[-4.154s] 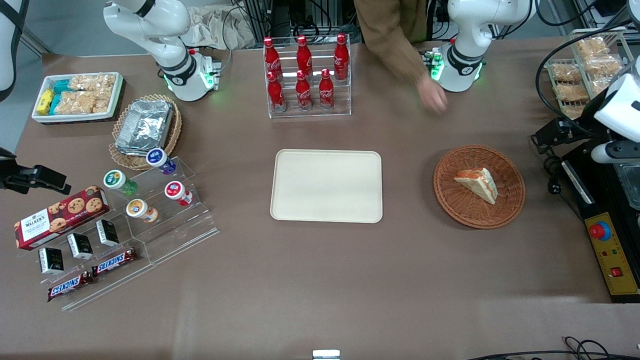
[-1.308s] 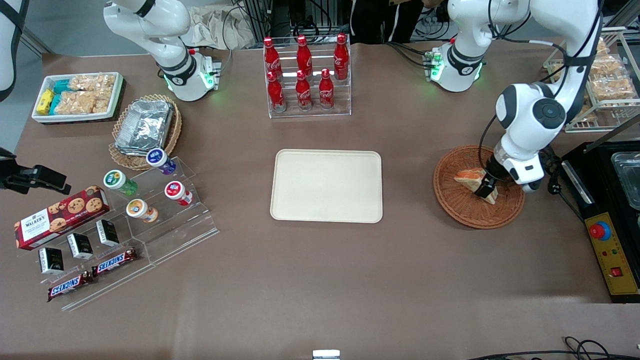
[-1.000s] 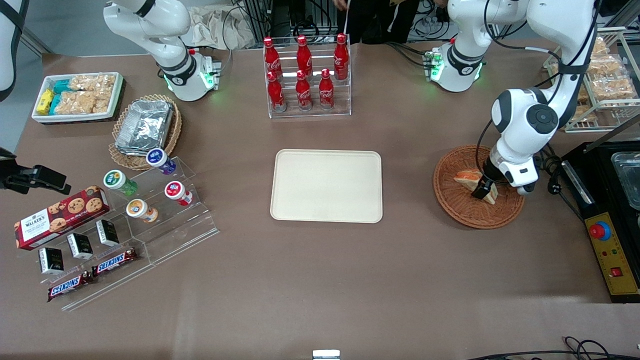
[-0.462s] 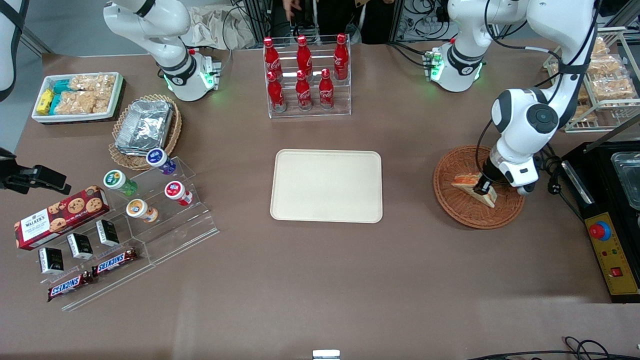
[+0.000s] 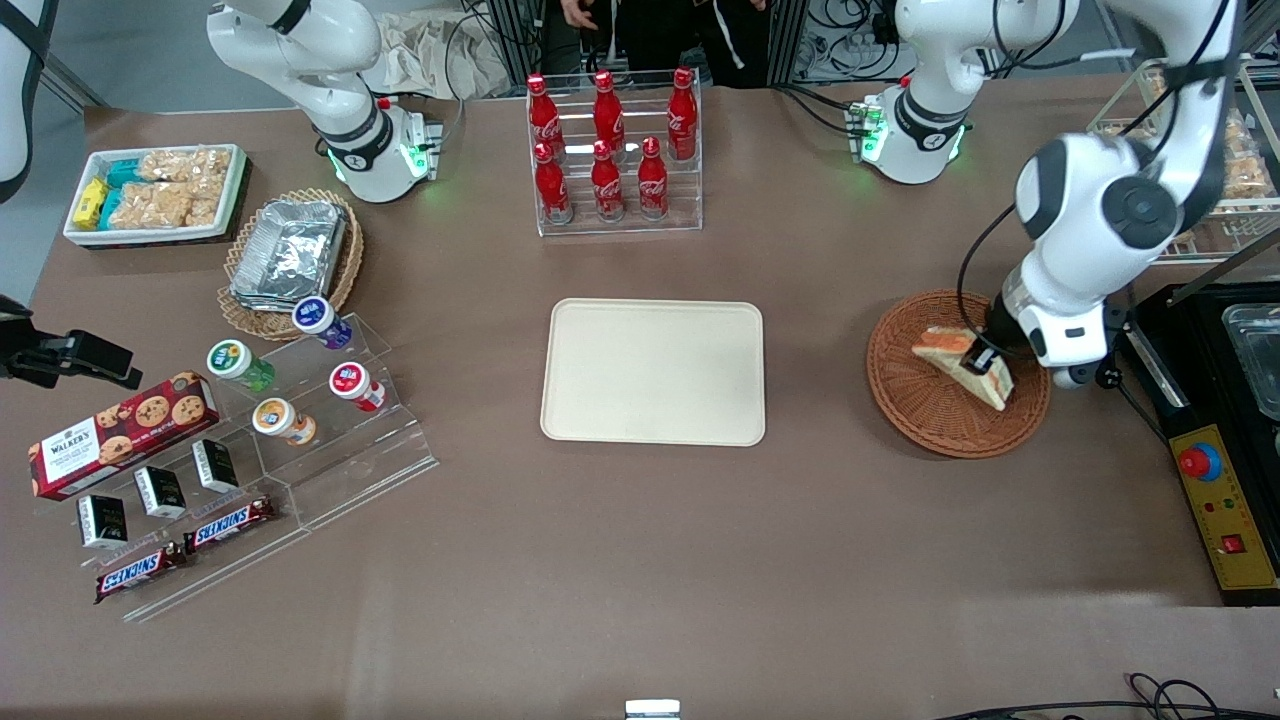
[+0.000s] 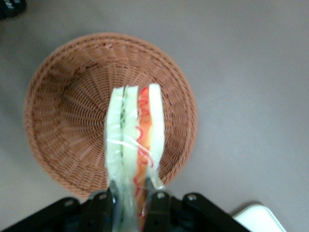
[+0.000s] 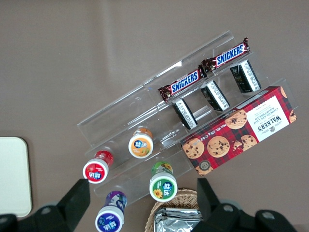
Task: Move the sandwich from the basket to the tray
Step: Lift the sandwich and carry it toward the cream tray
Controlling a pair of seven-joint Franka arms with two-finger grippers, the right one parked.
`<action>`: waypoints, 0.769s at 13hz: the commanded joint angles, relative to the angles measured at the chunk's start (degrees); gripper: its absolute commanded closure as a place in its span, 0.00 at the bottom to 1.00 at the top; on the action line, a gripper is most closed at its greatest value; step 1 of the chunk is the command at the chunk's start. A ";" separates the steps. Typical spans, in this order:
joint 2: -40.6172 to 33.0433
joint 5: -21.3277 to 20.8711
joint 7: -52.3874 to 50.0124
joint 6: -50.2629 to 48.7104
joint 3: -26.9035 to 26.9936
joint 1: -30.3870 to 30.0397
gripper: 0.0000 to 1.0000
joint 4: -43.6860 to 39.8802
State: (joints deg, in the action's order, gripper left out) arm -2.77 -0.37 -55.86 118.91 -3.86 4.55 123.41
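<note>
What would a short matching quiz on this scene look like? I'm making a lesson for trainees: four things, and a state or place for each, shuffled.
1. sandwich
2. basket
3. tray
4. gripper

A. bare, in the middle of the table
B. pinched between two fingers, above the basket
C. round wicker, nothing resting in it
D. shut on the wedge, over the basket

Pairs: 1-B, 2-C, 3-A, 4-D

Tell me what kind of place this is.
Probably a robotics lab staged as a snack counter: cola bottles in a clear rack, Snickers bars on acrylic steps, an emergency-stop box. The gripper, above the basket, is shut on the sandwich; the tray lies bare.
</note>
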 commanded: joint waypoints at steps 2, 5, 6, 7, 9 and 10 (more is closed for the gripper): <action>2.33 0.45 8.03 -22.63 -4.22 0.11 1.00 -20.10; 2.24 0.19 9.37 -25.57 -10.35 0.11 1.00 -25.23; 2.33 -0.24 9.45 -25.49 -12.64 0.11 1.00 -26.45; 3.29 -0.42 9.72 -25.22 -15.45 0.11 1.00 -27.34; 5.75 -3.83 11.37 -24.43 -20.98 0.02 1.00 -27.96; 7.06 -4.55 14.09 -23.73 -23.19 0.02 1.00 -27.70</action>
State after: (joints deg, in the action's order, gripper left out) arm 0.40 -2.47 -45.77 95.09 -23.12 5.11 98.14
